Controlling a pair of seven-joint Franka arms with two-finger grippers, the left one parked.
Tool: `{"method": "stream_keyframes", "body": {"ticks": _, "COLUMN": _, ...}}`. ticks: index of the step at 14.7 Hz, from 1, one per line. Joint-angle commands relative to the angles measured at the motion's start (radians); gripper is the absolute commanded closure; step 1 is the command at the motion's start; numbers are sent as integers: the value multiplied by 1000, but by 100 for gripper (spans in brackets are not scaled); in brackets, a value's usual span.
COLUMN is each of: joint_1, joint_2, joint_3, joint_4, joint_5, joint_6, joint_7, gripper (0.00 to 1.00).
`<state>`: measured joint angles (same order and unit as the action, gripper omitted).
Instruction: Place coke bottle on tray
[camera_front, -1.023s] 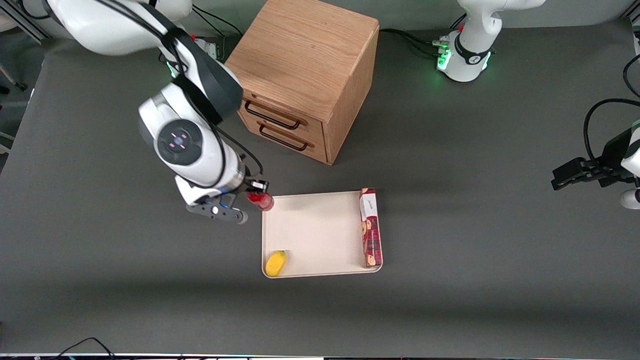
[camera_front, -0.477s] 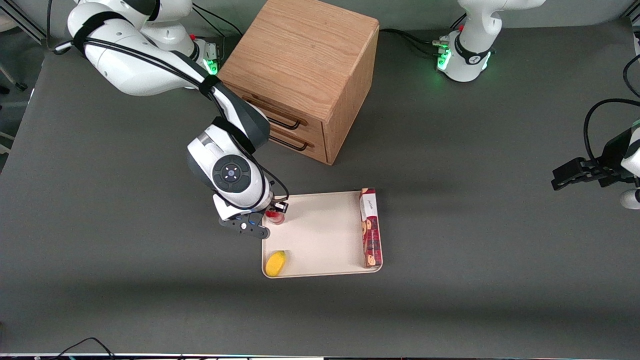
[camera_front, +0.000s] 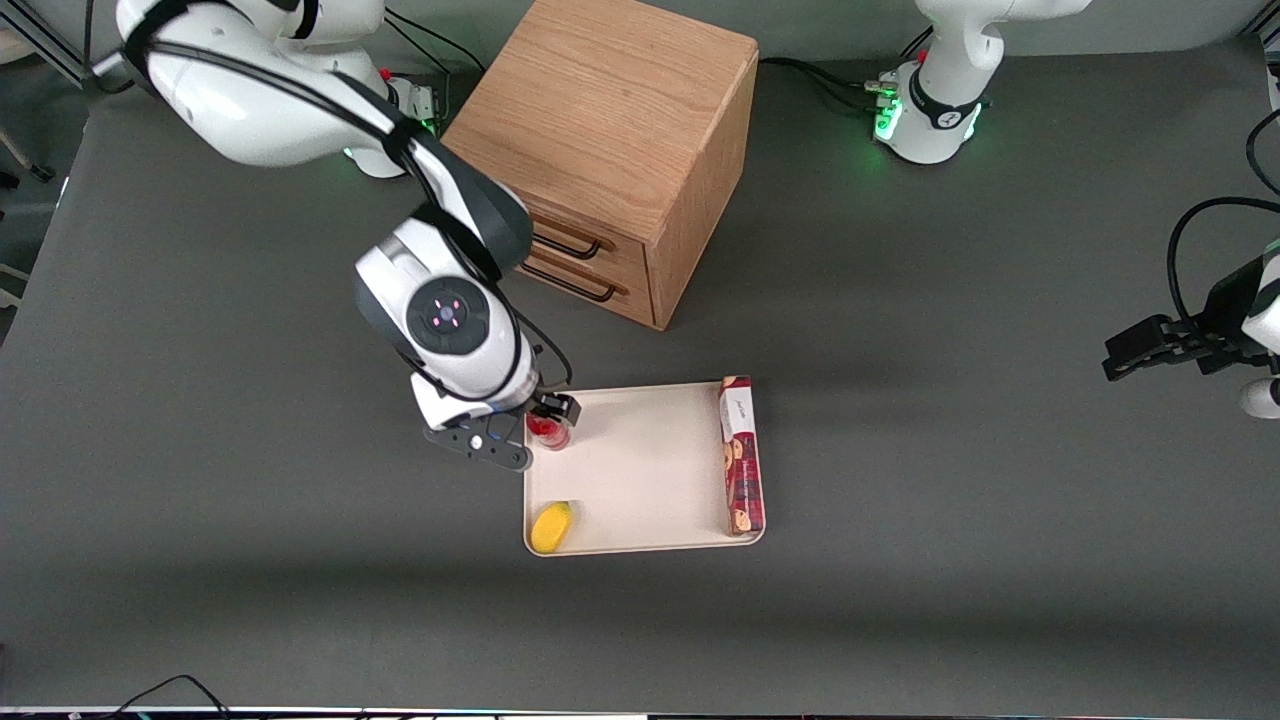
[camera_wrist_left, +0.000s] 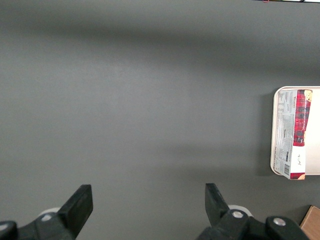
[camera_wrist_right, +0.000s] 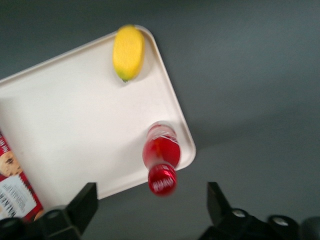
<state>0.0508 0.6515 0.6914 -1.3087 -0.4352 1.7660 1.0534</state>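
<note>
Jaws spread, gripper (camera_wrist_right: 150, 210) above upright glossy coke bottle (camera_wrist_right: 161, 157), smooth tray (camera_wrist_right: 75, 125)

On the dark counter (camera_front: 900, 330) lies the cream tray (camera_front: 650, 470). The red coke bottle (camera_front: 549, 432) stands upright on the tray, in the corner toward the working arm's end and farther from the camera. The tool (camera_front: 540, 425) hangs right over the bottle. A yellow fruit (camera_front: 551, 527) sits in the tray's nearer corner on the same end, and a long red snack box (camera_front: 741, 455) lies along the rim toward the parked arm. A wooden drawer cabinet (camera_front: 610, 150) stands farther from the camera than the tray
</note>
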Motion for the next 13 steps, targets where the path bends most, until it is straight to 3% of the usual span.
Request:
{"method": "stream_keyframes", "body": {"ticks": 1, "joint_1": -60, "joint_2": -231, "joint_3": 2, "joint_4": -23, "joint_5": 39, "joint_6": -172, "joint_7": -216, "gripper": 0}}
{"method": "stream_keyframes", "body": {"ticks": 2, "joint_1": -84, "joint_2": -303, "joint_3": -18, "joint_4": -18, "joint_5": 102, "joint_6": -228, "joint_7": -327, "gripper": 0}}
{"method": "stream_keyframes", "body": {"ticks": 5, "joint_1": -97, "joint_2": -501, "joint_3": -264, "joint_4": -33, "joint_5": 310, "joint_6": -338, "joint_7": -646, "gripper": 0}}
{"method": "stream_keyframes", "body": {"ticks": 8, "joint_1": -98, "joint_2": -634, "joint_3": -432, "joint_4": -173, "joint_5": 354, "joint_6": -320, "joint_7": -788, "gripper": 0}}
{"method": "stream_keyframes", "body": {"ticks": 11, "joint_1": -97, "joint_2": -807, "joint_3": -528, "joint_4": -432, "joint_5": 421, "joint_6": -161, "joint_7": -860, "gripper": 0}}
{"method": "stream_keyframes", "body": {"ticks": 13, "joint_1": -94, "joint_2": -846, "joint_3": -570, "joint_4": -495, "joint_5": 453, "joint_6": -129, "joint_7": -895, "gripper": 0}}
